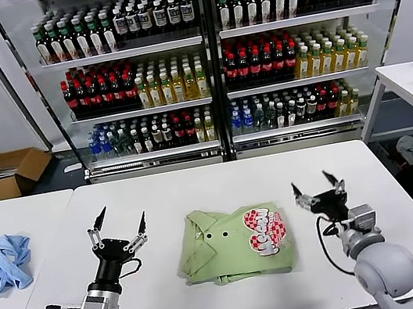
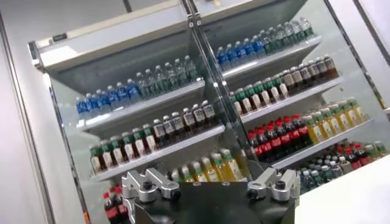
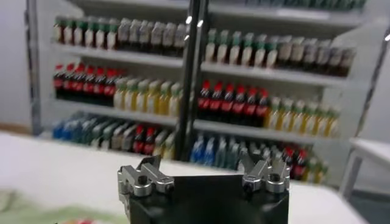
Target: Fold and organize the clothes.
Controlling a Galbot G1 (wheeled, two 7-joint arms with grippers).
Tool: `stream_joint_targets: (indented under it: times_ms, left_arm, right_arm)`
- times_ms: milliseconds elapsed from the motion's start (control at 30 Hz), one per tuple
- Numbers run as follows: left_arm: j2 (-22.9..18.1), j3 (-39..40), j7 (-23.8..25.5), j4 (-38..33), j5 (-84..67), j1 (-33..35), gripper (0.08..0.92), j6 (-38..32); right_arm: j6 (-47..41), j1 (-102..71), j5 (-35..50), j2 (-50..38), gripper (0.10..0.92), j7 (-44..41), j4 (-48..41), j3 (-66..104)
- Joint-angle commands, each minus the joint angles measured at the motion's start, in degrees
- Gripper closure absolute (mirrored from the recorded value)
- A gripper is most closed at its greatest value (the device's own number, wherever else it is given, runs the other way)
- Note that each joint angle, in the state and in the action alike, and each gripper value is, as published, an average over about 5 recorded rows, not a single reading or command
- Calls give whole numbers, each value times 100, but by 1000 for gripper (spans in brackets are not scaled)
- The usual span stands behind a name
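Head view showed the light green shirt [image 1: 233, 243] lying folded into a compact rectangle on the white table [image 1: 219, 180], between the two arms and touching neither. The left gripper [image 1: 120, 222] stood beside it with its fingers spread wide and pointing up, holding nothing; the right gripper [image 1: 313, 187] was on the other side, also wide apart and empty. The shirt seemed light, soft and limp, so it would probably sag and unfold if lifted at one point only. I judged that the safest hold was at two edges of the stack, pinching all layers together, away from the small buttons.
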Motion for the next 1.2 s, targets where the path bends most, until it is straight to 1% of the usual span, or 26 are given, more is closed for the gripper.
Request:
stream_joint_targets:
  times_ms: [33, 200, 333, 467, 600, 767, 833, 867, 900, 967, 1000, 1033, 1067, 1100, 1133, 1200]
  left_arm:
    - [-68, -3, -20, -299, -352, 352, 177, 658]
    - [-73, 34, -13, -162, -315, 207, 177, 690]
    - [-62, 11, -21, -58, -298, 152, 177, 754]
    - [-150, -22, -39, -34, -210, 162, 177, 647]
    - [-210, 21, -67, -51, -255, 167, 177, 423]
    - [-373, -10, 372, 76, -475, 133, 177, -194]
    - [-378, -36, 415, 217, -424, 104, 177, -392]
    - [-351, -78, 387, 314, -383, 63, 177, -399]
    - [-323, -147, 335, 384, -344, 21, 177, -285]
    - [-293, -229, 67, 344, -432, -2, 177, 522]
    - [-291, -216, -144, 246, -471, 12, 177, 983]
    - [-299, -189, -343, 180, -448, 27, 177, 1237]
    - [-306, -157, -501, 190, -326, 24, 177, 1213]
    - [-307, -152, -546, 265, -156, -12, 177, 879]
    - [-308, -167, -471, 359, 30, -49, 177, 427]
    - [-312, -225, -324, 540, 301, -114, 177, -251]
  right_arm:
    - [548, 337, -531, 196, 205, -114, -677, 138]
    - [562, 258, -530, 197, 203, -173, -744, 188]
    - [382, 421, -666, 150, 203, -237, -914, 403]
    - [772, 388, -1075, 245, 203, -428, -1261, 495]
    - [1205, 267, -1020, 211, 202, -705, -1250, 490]
    - [1406, 320, -1124, 362, 203, -495, -1253, 237]
    - [1514, 218, -1346, 415, 203, -553, -1258, 141]
    - [1510, 191, -1300, 408, 203, -629, -1237, 165]
    - [1411, 204, -1102, 395, 203, -704, -1190, 241]
    - [1070, 277, -532, 368, 202, -750, -1086, 445]
    - [1029, 295, -593, 345, 202, -755, -1093, 498]
    - [1107, 300, -814, 329, 203, -747, -1119, 517]
    - [1249, 280, -1128, 316, 203, -766, -1149, 514]
    - [1301, 250, -1228, 308, 203, -771, -1147, 497]
    - [1283, 225, -1194, 313, 203, -759, -1123, 495]
    - [1108, 198, -789, 327, 203, -766, -1022, 516]
